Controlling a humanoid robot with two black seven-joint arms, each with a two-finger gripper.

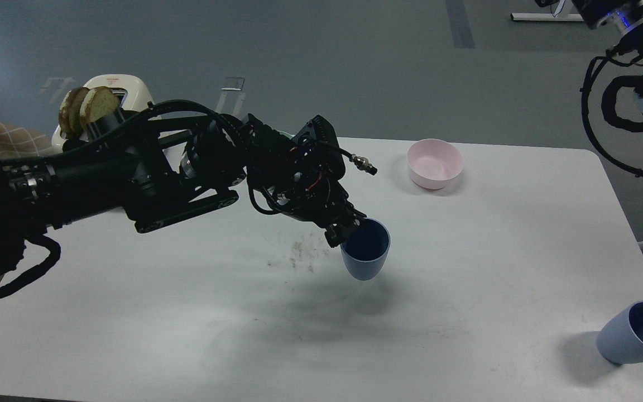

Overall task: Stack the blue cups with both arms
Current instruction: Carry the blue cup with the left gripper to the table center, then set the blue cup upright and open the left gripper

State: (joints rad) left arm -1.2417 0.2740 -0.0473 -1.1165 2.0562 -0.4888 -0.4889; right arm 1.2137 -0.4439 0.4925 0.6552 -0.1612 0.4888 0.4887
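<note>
**Gripping one blue cup at its rim, above the white table**

Reaching in from the left, the left arm (132,173) stretches across the middle of the view, draped in loose black cables, with a small metal connector sticking out near its wrist. The left gripper (346,229) is closed on the near-left rim of a blue cup (366,250). One finger appears to sit inside the mouth and the other outside, though the dark fingers are hard to separate. This cup is roughly upright, tilted a little, with its darker blue inside facing the camera. Its shadow lies on the table (187,335) below and apart from the base, so the cup seems to hang clear of the surface.

A second blue cup (639,334) lies tipped at the table's near right corner, its mouth turned up and to the right, partly cut by the picture's edge. It is well apart from the held cup.

Only part of the right arm (634,84) shows at the top right: cable loops, a silver ring and a blue light. Its gripper is out of view.

A pink bowl (435,163) stands upright toward the far side of the table. A smudge of dark specks (299,254) marks the surface just left of the held cup. Behind the left arm sits a white toaster (132,92) with two slices of bread (90,109); a small red mark on its top is too blurred to read. No lettering on the gripper can be read from this angle.
</note>
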